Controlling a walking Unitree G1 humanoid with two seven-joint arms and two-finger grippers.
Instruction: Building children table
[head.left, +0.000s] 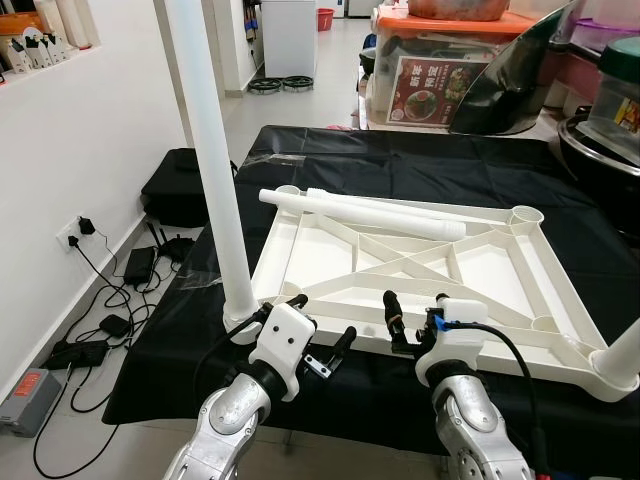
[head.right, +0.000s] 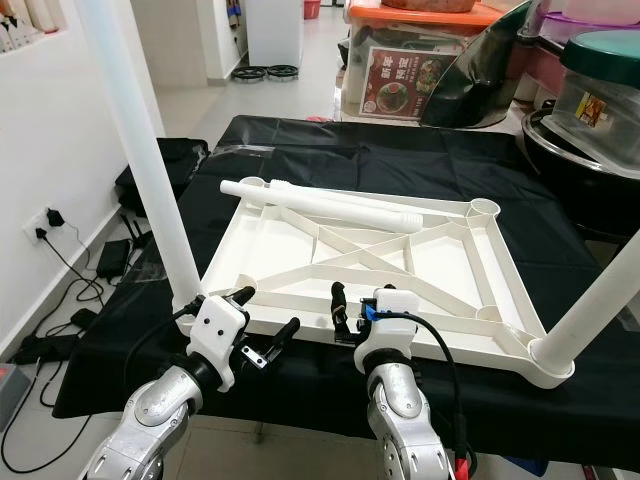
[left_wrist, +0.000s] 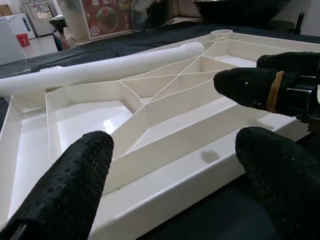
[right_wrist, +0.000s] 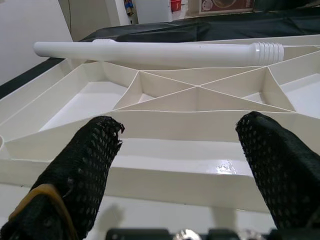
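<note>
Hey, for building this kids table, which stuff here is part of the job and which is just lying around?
Part of the job:
upturned white tabletop
loose leg lying across it
two legs already standing in corner sockets

Just lying about:
storage bin with food poster
black bag by the wall
chargers and cables on the floor

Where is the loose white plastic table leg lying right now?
The loose white plastic table leg lies across the far side of the upturned white tabletop, resting on its ribs, beyond both open grippers.
</note>
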